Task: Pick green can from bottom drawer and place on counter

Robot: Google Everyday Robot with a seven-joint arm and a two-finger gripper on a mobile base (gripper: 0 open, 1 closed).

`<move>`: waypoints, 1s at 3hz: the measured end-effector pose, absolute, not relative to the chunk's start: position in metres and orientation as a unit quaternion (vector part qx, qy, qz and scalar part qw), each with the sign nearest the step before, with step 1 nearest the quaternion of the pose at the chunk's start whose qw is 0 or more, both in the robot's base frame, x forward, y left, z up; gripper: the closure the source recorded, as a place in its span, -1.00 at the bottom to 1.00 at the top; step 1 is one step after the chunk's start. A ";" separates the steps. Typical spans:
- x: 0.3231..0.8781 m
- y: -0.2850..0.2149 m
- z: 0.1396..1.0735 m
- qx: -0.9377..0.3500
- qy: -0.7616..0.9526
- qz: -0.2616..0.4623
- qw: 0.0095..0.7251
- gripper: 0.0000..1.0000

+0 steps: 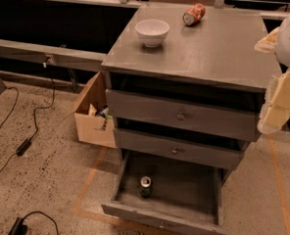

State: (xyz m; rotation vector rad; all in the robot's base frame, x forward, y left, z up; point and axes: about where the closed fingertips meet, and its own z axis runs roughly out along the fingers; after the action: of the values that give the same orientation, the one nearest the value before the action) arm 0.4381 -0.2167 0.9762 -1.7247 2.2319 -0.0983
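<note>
Low in the camera view, the bottom drawer [184, 187] stood open, well out from the cabinet, its front rim close to the lower edge of the frame. The green can [145, 185] stood upright on the drawer floor, left of centre and nearer the front wall than the back. It touched no wall, and bare floor lay open to its right. The top drawer [181, 115] and middle drawer [174, 151] sat further in, their fronts overhanging the back of the open one. On the counter [208, 53] a white bowl [152, 32] sat toward the back left, and an orange-red can [193, 14] lay on its side at the back edge, leaving the front half and right side bare. The gripper [278, 104] hung at the right edge of the frame, beside the counter's front right corner and well above the green can; it was fully open. A cardboard box [91, 116] sat on the floor against the cabinet's left side.
</note>
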 end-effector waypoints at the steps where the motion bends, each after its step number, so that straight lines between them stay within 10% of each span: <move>1: 0.438 -0.217 0.976 -0.603 0.781 -0.034 0.159 -1.00; 3: 0.444 -0.191 0.909 -0.542 0.817 0.040 0.192 -1.00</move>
State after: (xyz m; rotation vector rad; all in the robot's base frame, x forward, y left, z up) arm 0.4444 -0.1912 0.9089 -1.5217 2.2948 0.1130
